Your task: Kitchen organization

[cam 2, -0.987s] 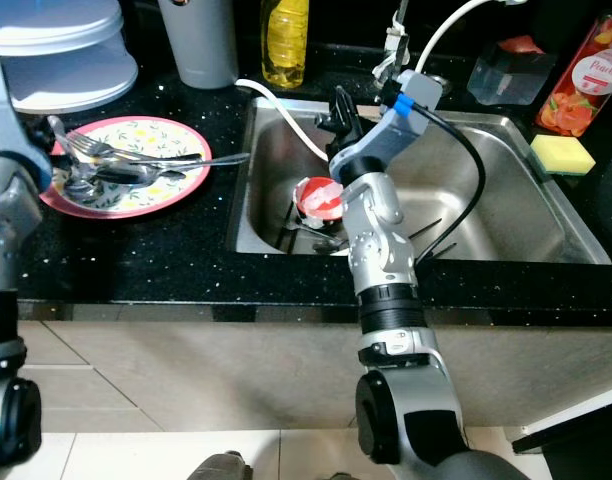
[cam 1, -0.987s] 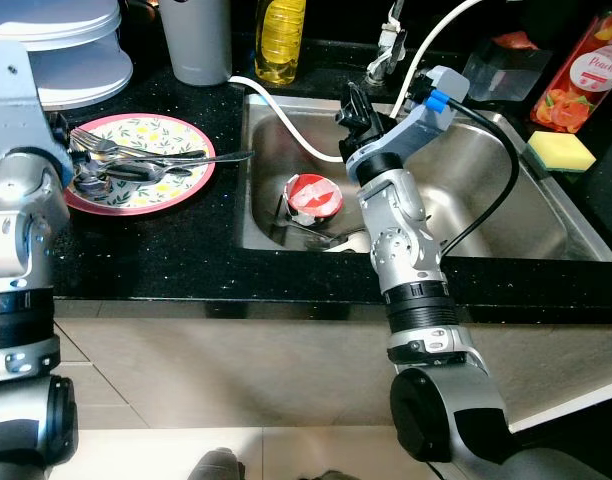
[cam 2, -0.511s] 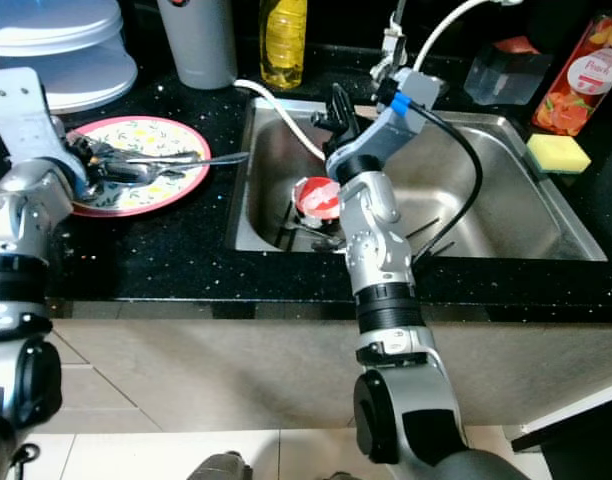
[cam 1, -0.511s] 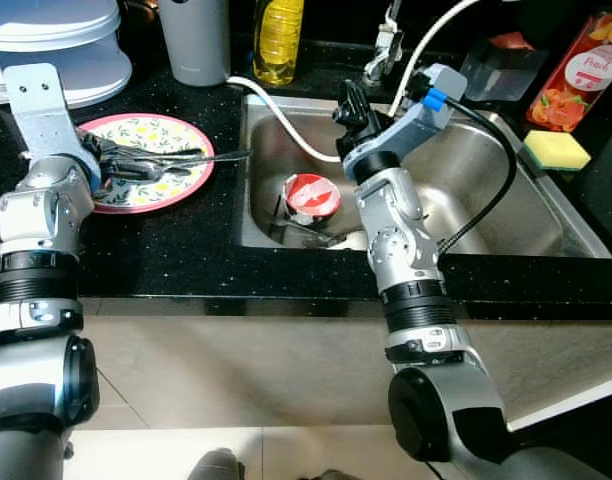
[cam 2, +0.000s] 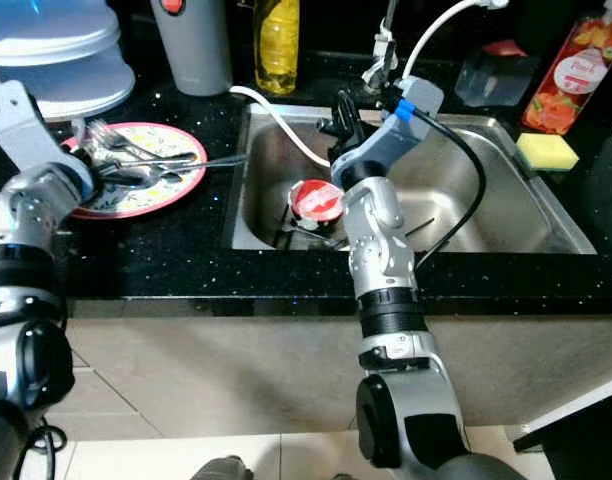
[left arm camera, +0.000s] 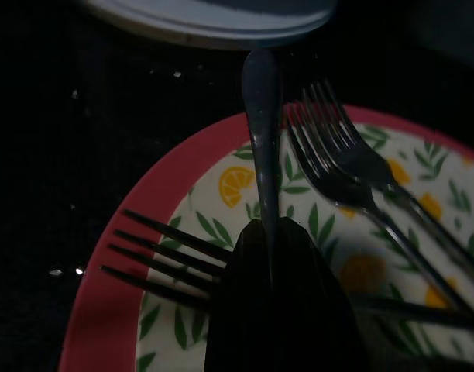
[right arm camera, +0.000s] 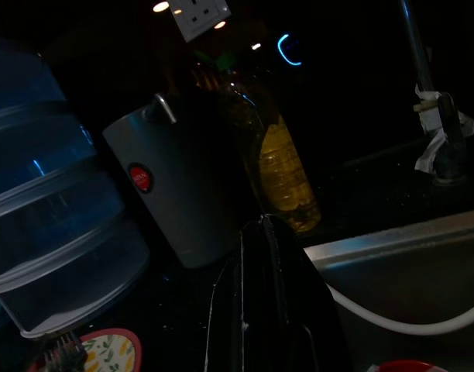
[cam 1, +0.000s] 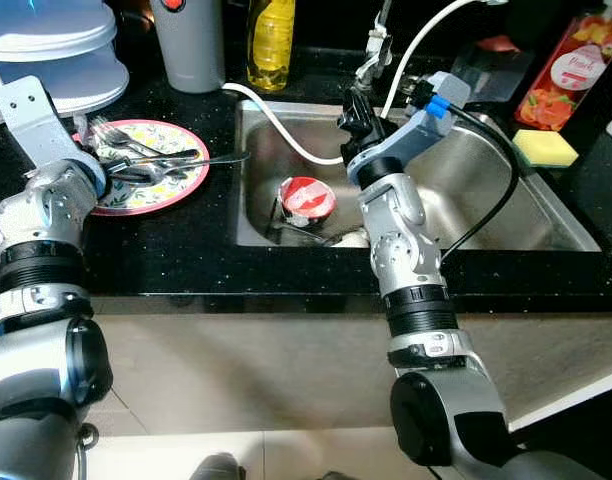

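Cutlery crowds the plate [cam 1: 176, 180] under my left gripper [left arm camera: 266, 232], whose fingers are clenched on a spoon handle [left arm camera: 262, 132]; forks [left arm camera: 353, 174] lie just beside them, the plate's red rim close behind. My right gripper [right arm camera: 268, 256] hangs over the sink [cam 1: 506, 215], fingers pressed together, empty, near the white hose [cam 1: 286, 130]. The red-lidded cup [cam 1: 306, 197] sits below, partly hidden by my arm.

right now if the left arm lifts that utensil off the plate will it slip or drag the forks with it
The utensil looks like thin, smooth metal, so it will likely stay stiff but could slide in the left gripper, whose jaws pinch it near one end. It seems to cross the forks on the plate, so lifting may nudge them.
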Tool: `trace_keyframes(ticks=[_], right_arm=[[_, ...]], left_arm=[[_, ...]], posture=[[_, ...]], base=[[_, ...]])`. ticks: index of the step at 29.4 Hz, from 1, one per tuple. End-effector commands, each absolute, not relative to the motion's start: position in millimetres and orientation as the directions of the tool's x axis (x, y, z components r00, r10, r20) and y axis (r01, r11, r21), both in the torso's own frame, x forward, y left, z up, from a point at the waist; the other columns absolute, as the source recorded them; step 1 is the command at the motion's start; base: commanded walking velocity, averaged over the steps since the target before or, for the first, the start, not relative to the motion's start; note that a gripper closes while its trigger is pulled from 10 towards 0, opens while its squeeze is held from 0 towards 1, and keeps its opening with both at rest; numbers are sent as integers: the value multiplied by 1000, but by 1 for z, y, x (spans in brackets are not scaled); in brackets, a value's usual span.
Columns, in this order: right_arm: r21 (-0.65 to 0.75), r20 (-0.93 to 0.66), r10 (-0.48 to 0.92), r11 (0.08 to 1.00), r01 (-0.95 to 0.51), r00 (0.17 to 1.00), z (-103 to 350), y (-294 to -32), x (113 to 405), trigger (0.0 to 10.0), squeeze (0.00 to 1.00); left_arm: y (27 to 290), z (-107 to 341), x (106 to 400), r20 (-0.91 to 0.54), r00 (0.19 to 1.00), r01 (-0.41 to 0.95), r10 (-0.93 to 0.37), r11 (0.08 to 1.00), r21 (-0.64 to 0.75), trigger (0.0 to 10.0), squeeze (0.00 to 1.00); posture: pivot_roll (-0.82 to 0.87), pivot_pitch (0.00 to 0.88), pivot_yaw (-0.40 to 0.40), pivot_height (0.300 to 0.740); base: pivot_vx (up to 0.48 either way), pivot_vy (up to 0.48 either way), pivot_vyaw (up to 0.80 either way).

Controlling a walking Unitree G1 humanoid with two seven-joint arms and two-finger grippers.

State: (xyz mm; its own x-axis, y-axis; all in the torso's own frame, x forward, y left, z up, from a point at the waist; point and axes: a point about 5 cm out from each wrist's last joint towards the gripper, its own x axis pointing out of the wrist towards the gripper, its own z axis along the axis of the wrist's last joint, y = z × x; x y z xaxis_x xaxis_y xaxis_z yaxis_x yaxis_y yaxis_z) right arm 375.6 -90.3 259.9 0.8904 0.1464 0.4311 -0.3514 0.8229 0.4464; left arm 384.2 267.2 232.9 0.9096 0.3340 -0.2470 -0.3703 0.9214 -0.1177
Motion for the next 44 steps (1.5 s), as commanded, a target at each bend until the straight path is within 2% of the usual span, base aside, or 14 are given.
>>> trace_keyframes(ticks=[1, 8, 9, 10, 14, 19, 21, 24, 34, 35, 36, 42, 43, 44], right_arm=[[451, 438, 135, 822, -347, 889, 262, -92, 376, 10000, 0], [450, 441, 133, 823, -347, 888, 263, -94, 376, 10000, 0], [450, 440, 131, 824, -345, 888, 263, -95, 376, 10000, 0], [450, 440, 131, 824, -344, 888, 263, -95, 376, 10000, 0], [449, 439, 130, 825, -342, 889, 263, -96, 376, 10000, 0], [445, 443, 131, 827, -345, 887, 265, -96, 377, 10000, 0], [435, 457, 107, 839, -326, 883, 270, -102, 379, 10000, 0], [411, 479, 57, 867, -281, 876, 278, -117, 380, 10000, 0], [229, 364, -42, 972, -46, 930, 263, -166, 390, 10000, 0], [214, 358, -53, 976, -27, 932, 262, -171, 390, 10000, 0], [211, 355, -64, 977, -13, 933, 261, -176, 389, 10000, 0], [214, 358, -77, 977, -1, 931, 262, -182, 390, 10000, 0], [199, 370, -56, 980, -20, 927, 265, -181, 390, 10000, 0], [180, 383, -32, 983, -41, 923, 267, -179, 391, 10000, 0]], left_arm=[[270, 209, 380, -316, 876, -382, 364, 924, 4, 0, 0], [267, 239, 380, -84, 910, -403, 406, 914, 46, 0, 0], [262, 255, 379, 17, 923, -386, 385, 922, 39, 2510, 0], [255, 272, 378, 110, 932, -350, 344, 936, 38, 10000, 0], [232, 299, 375, 246, 947, -222, 207, 974, 36, 10000, 0], [190, 311, 382, 211, 977, 23, -34, 998, 56, 10000, 0], [148, 297, 391, 47, 961, 269, -272, 961, 58, 10000, 0], [115, 278, 395, -79, 909, 415, -409, 906, 86, 10000, 0], [65, 219, 392, -279, 803, 580, -527, 799, 160, 10000, 0], [65, 213, 390, -298, 797, 587, -526, 791, 173, 10000, 651], [65, 204, 388, -319, 789, 594, -525, 783, 182, 10000, 1000], [65, 202, 386, -303, 794, 589, -527, 790, 169, 10000, 1000], [72, 221, 388, -204, 841, 538, -501, 814, 218, 10000, 0], [80, 237, 390, -113, 883, 470, -456, 843, 261, 10000, 0]], posture=[[302, 0, -53, 740], [297, 1, -54, 740], [296, 3, -55, 740], [296, 3, -55, 740], [296, 3, -56, 740], [293, 0, -57, 740], [282, 0, -47, 740], [276, 0, -40, 740], [229, 0, 6, 740], [229, 0, 6, 740], [225, 0, 11, 740], [225, 0, 11, 740], [239, 0, 3, 740], [245, 0, -2, 740]], base=[[0, 0, 0], [0, 0, 0], [0, 0, 0], [0, 0, 0], [0, 0, 0], [0, 0, 0], [0, 0, 0], [0, 0, 0], [0, 0, 0], [0, 0, 0], [0, 0, 0], [0, 0, 0], [0, 0, 0], [0, 0, 0]])
